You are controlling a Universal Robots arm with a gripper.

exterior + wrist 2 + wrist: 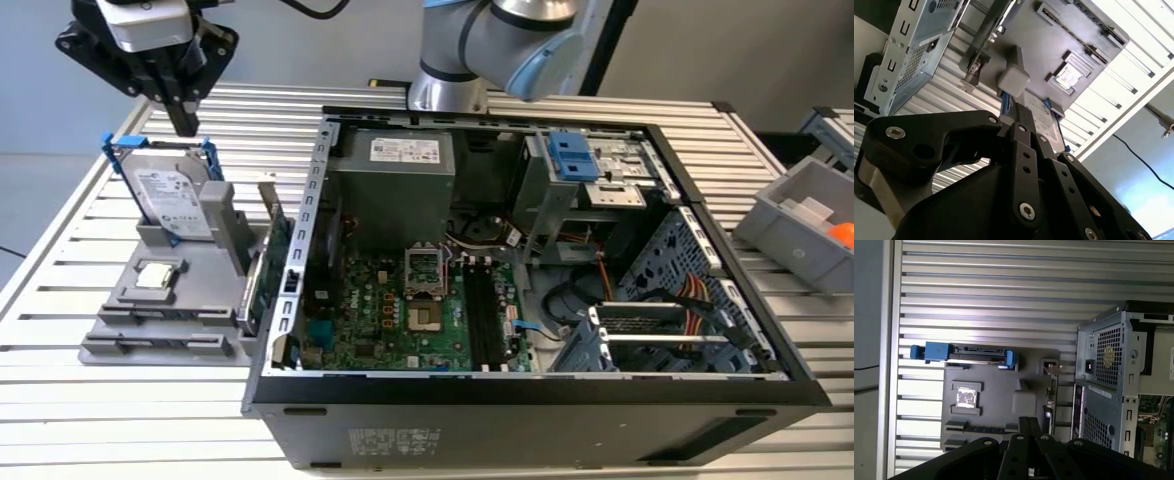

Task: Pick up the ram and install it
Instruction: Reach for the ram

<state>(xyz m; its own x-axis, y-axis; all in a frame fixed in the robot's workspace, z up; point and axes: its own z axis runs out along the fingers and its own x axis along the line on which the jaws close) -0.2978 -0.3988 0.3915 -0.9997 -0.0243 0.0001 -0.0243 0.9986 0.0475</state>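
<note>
The ram is a thin dark stick standing on edge in the grey holder, between the clips at its near end. From above it appears edge-on as the ram. My gripper hangs above the holder's far end, over the upright hard drive, fingers pointing down, shut and holding nothing. In both wrist views the black fingers meet at the gripper and gripper. The ram lies almost straight below the gripper in the exterior view. Dark memory slots run along the motherboard.
A small silver processor chip lies flat in the holder. The arm's base stands behind the case. A grey bin with an orange item sits at the exterior view's right. The slatted metal table carries everything.
</note>
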